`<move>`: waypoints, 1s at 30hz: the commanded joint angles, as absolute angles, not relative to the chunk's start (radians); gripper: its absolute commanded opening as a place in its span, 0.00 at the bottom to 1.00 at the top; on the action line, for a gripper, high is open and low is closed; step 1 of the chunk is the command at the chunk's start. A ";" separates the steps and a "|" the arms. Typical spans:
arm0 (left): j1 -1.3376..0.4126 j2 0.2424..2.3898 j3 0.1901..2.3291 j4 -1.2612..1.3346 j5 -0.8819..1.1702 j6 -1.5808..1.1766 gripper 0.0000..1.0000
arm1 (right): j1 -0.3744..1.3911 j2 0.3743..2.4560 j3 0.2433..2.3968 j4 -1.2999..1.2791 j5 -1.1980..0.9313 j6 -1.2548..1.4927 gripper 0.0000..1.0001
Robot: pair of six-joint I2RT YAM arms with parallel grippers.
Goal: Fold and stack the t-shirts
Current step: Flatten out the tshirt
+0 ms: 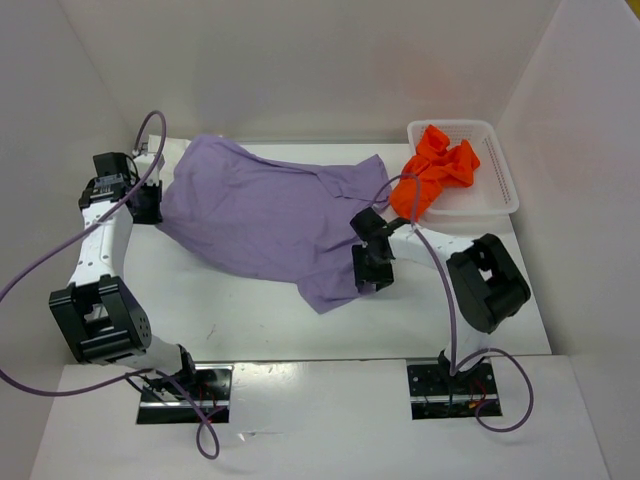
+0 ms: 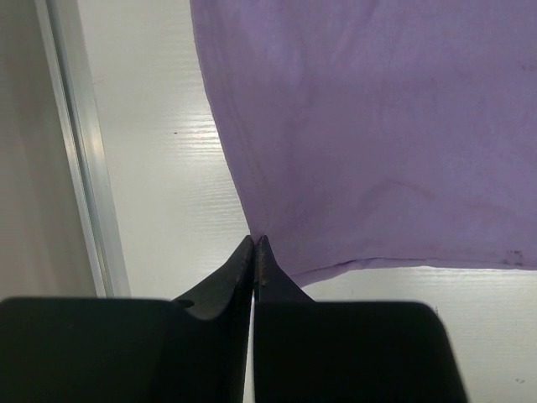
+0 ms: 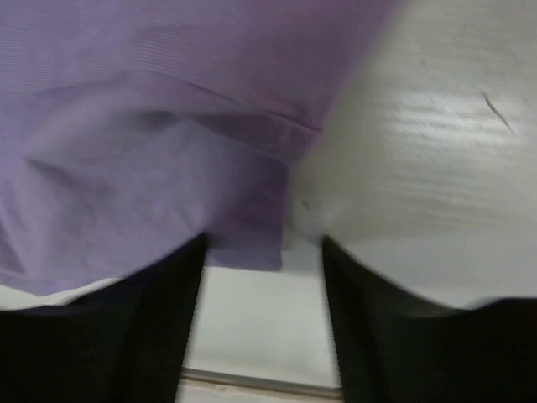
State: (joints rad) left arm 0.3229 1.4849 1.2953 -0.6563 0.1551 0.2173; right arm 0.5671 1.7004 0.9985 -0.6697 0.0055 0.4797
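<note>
Your left claw (image 2: 255, 245) is pinched tight on a corner of the purple shirt (image 2: 377, 126), its two tips pressed together with the hem running straight out of them. From that pinch the cloth fans away ahead of the claw and off to its right, fairly smooth, so I judge the hold is there to anchor this corner while the opposite side is drawn flat. To that claw's left there is only bare white surface (image 2: 168, 168) and the foot of the wall. Your right claw (image 3: 264, 252) is spread wide and grips nothing. Its wrist view is blurred, but a lower edge of the same shirt sits just ahead of it, reaching in between the two fingers nearer the left one, with bare surface beyond on the right. You cannot tell from here whether either finger touches the cloth. It looks lined up to take that edge as the second hold. From above, the shirt lies opened out but rumpled between your two claws, with no fold made yet. Beyond the right claw, farther back and to its right, a white basket (image 1: 503, 170) holds the orange shirt (image 1: 440, 168), part of it draped over the rim, parked out of the way for its turn.
</note>
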 commanded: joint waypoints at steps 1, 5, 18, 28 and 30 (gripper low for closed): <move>0.322 1.442 1.287 -0.660 0.155 0.244 0.00 | 0.575 1.741 0.979 -0.563 -0.073 0.500 0.52; 0.322 1.442 1.287 -0.660 0.155 0.244 0.00 | 0.565 1.741 1.006 -0.540 -0.107 0.482 0.00; 0.322 1.513 1.983 -0.647 0.304 0.137 0.00 | 0.259 1.588 1.904 -0.754 0.150 0.315 0.00; 0.322 1.195 1.651 -0.825 0.264 0.282 0.00 | 0.259 1.203 1.562 -0.944 0.110 0.333 0.00; 0.322 1.105 1.568 -0.863 0.204 0.311 0.00 | 0.259 1.151 1.551 -1.000 0.123 0.342 0.00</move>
State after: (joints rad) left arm 0.3187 1.2007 1.6466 -0.7715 0.2760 0.2317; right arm 0.2592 1.2434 1.5543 -0.8795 0.1093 0.3424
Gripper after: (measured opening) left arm 0.008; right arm 0.010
